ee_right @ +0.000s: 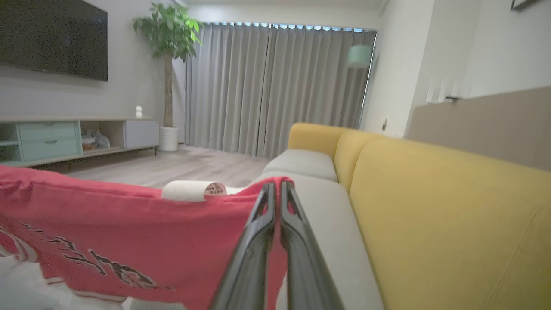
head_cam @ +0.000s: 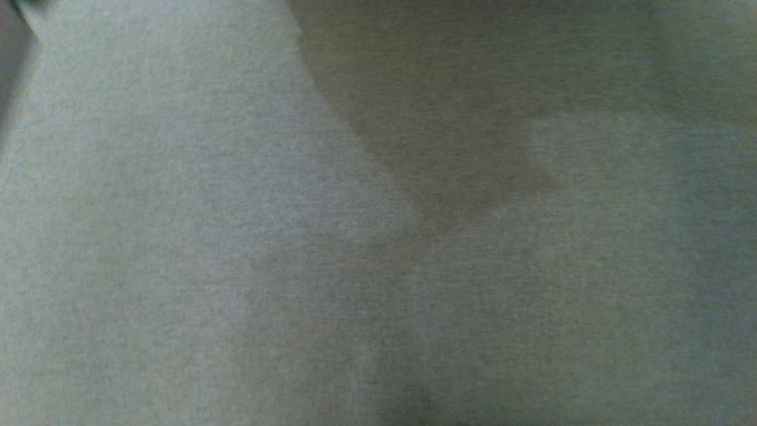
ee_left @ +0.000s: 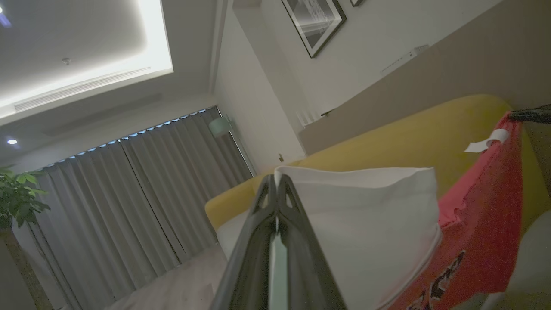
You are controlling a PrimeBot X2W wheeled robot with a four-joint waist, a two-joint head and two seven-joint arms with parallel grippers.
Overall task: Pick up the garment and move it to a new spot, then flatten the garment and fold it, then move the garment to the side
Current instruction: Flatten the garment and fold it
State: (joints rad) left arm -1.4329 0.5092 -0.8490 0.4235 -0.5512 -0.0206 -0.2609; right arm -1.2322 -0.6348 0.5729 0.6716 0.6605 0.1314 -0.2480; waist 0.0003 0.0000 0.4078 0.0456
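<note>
Right wrist view: the right hand (ee_right: 277, 186) is shown with its two fingers pressed together on the top edge of the red printed garment (ee_right: 129, 232). The garment is spread away to the left of that hand and hangs below it, with a rolled white label (ee_right: 193, 190) just beside the fingertips. To the right of the hand lie the grey seat cushion (ee_right: 327, 224) and the back of the yellow sofa (ee_right: 430, 206). In the left wrist view the left hand (ee_left: 277, 181) is likewise closed, with a white part of the garment, apparently a sleeve, nipped at its tips. From there the red cloth is drawn rightward to the other hand. The long axis is thus judged to run from hand to hand, neither being nearer, so any lowering onto the cushion would have to be done by both together
</note>
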